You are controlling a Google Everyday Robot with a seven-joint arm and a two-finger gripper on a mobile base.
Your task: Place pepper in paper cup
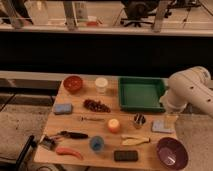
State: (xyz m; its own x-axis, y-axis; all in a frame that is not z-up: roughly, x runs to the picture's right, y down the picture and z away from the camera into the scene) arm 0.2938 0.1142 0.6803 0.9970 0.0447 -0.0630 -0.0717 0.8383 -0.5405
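Pepper lying at the near left corner of the wooden table, paper cup standing at the far edge
Red-orange pepper is lying on its side, nothing holding it, just in front of a black-handled tool and left of a small blue thing; paper cup is standing upright between a red-brown bowl and a green tray, well apart from the pepper; orange fruit is sitting mid-table; white arm is reaching in from the right, and the gripper is hanging over the table's right side, just in front of the tray, above a grey-blue cloth, well apart from pepper and paper cup; whether the claw is apart or together cannot be told
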